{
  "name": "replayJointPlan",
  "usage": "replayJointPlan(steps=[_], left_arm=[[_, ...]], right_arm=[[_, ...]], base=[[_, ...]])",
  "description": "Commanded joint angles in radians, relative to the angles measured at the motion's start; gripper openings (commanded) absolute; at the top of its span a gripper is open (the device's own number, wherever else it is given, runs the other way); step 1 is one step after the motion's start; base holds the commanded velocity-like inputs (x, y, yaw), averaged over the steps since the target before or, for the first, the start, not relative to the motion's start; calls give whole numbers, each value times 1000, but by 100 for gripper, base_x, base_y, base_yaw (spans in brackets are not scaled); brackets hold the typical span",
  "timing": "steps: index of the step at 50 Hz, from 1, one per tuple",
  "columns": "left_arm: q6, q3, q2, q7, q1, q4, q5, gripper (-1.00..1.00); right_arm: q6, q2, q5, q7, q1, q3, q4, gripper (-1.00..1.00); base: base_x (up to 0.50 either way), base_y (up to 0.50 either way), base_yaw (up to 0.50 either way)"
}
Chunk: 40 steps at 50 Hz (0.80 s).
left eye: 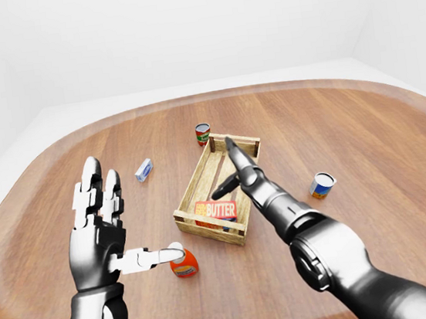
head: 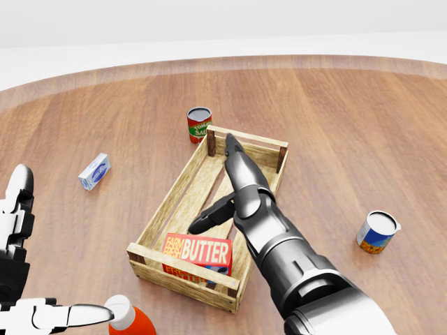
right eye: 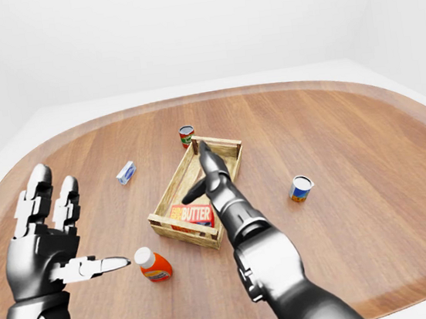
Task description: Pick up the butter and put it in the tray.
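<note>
The butter (head: 198, 255), a red box with white lettering, lies flat inside the wooden slatted tray (head: 166, 200), at the tray's lower end in the head view. My right hand (head: 216, 184) hovers above the middle of the tray, open, with its fingers stretched toward the tray's upper end and its thumb pointing left. It touches nothing and stands just above the butter in the picture. My left hand (left eye: 130, 213) is raised at the left, open with fingers spread, well apart from the tray.
An orange bottle with a white cap (head: 127, 318) stands below the tray's lower left corner, beside my left thumb. A red tomato can (head: 199, 125) stands past the tray's upper end. A small blue-and-white box (head: 94, 171) lies left, and a blue can (head: 377, 232) stands right.
</note>
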Motion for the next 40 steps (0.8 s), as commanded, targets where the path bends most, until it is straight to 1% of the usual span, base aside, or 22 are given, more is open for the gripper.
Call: replayJointPlan(steps=[1, 2, 5, 8, 10, 11, 15, 21, 26, 32, 40], left_arm=[[0, 0, 0, -3, 2, -3, -1, 100], [0, 0, 0, -3, 2, -3, -1, 100], [0, 0, 0, -3, 1, -2, 0, 100], [0, -2, 0, -3, 1, 0, 2, 100], [0, 0, 0, -3, 0, 1, 1, 100], [0, 2, 1, -4, -1, 5, 0, 100], [0, 2, 1, -1, -5, 7, 2, 100], [0, -2, -1, -2, 5, -7, 3, 100], [0, 1, 0, -1, 3, -11, 3, 100], [0, 6, -1, -4, -1, -6, 0, 100], [0, -1, -3, -5, 8, -15, 4, 100]], right_arm=[[0, 48, 15, 67, 35, 66, -154, 100], [0, 48, 15, 70, 40, 69, -164, 100], [0, 52, -1, 112, 107, 101, -353, 100], [0, 59, -48, 171, 211, 141, -566, 100], [0, 58, -74, 193, 251, 149, -650, 100], [0, 54, -89, 226, 292, 156, -744, 100], [0, 40, -123, 278, 352, 152, -907, 100], [0, 29, -120, 305, 371, 142, -1028, 100], [0, 28, -105, 311, 417, 140, -1124, 100], [0, 25, -108, 329, 496, 159, -1313, 100], [0, 23, -88, 322, 591, 166, -1440, 100]], base=[[0, 0, 0], [0, 0, 0], [0, 0, 0], [0, 0, 0], [0, 0, 0], [0, 0, 0], [0, 0, 0], [0, 0, 0], [0, 0, 0], [0, 0, 0], [0, 0, 0]])
